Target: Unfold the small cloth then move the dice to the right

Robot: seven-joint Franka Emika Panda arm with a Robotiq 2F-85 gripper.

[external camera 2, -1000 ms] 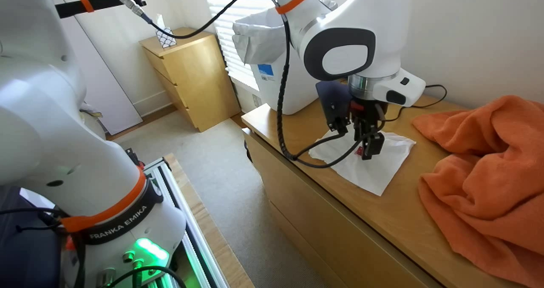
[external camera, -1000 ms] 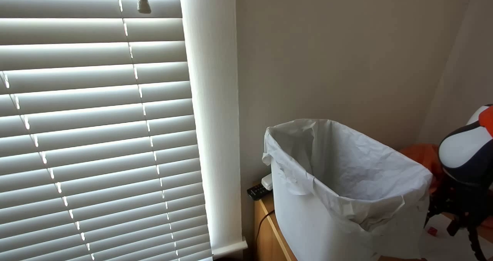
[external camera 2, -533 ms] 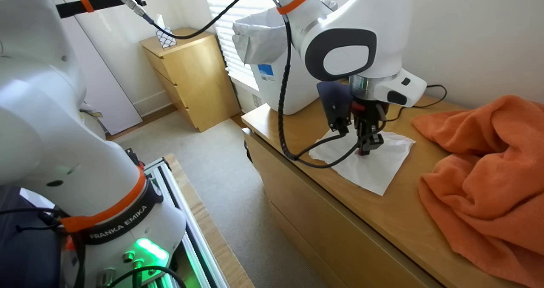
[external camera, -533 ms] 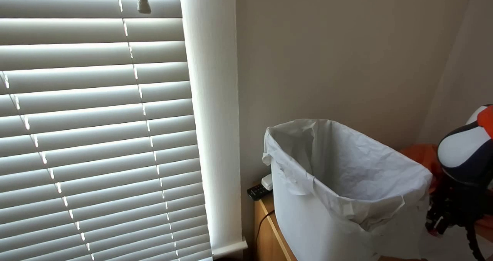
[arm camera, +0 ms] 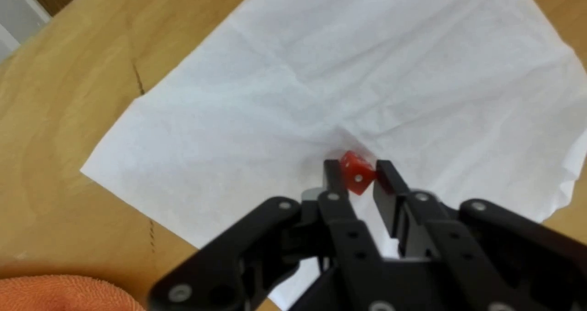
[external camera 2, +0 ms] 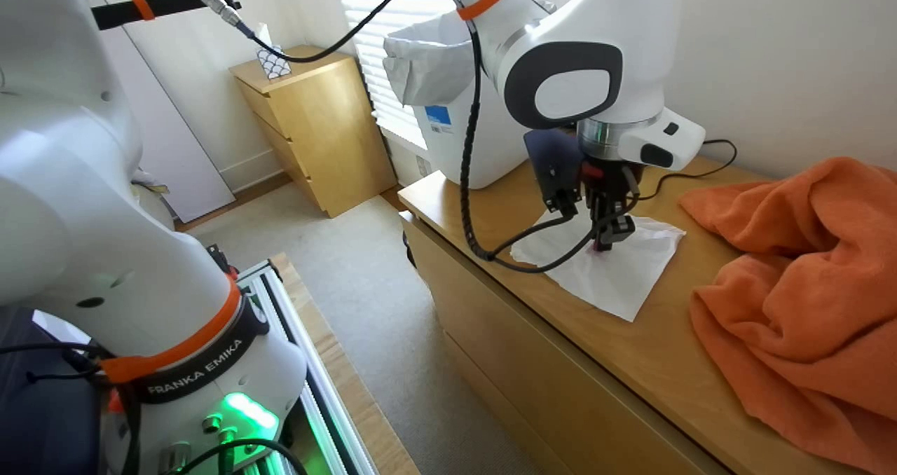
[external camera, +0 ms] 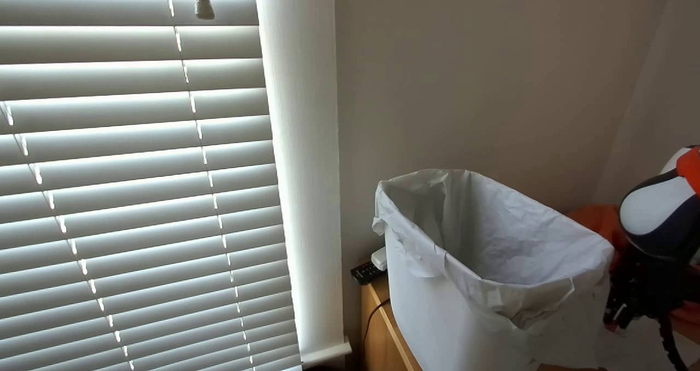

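A small red die (arm camera: 357,173) with white dots is pinched between my fingertips in the wrist view. My gripper (arm camera: 357,168) is shut on it; in an exterior view the fingertips (external camera 2: 605,241) are low over a thin white sheet (external camera 2: 617,286). A bit of red shows at the fingertips in an exterior view (external camera: 611,326). The sheet (arm camera: 206,132) lies spread open and creased under the die. I cannot tell whether the die is clear of it. The orange-red cloth (external camera 2: 806,307) lies bunched on the dresser top; its edge (arm camera: 64,295) shows in the wrist view.
A white bin with a liner (external camera: 465,300) stands behind the gripper on the wooden dresser (external camera 2: 532,363). A remote (external camera: 366,272) lies beside the bin. The dresser's front edge runs near the sheet. A black cable (external camera 2: 694,174) lies along the wall; the arm's own cable loops low.
My gripper has closed on the die. Since half a second ago the arm has risen slightly and the white sheet has shifted a little.
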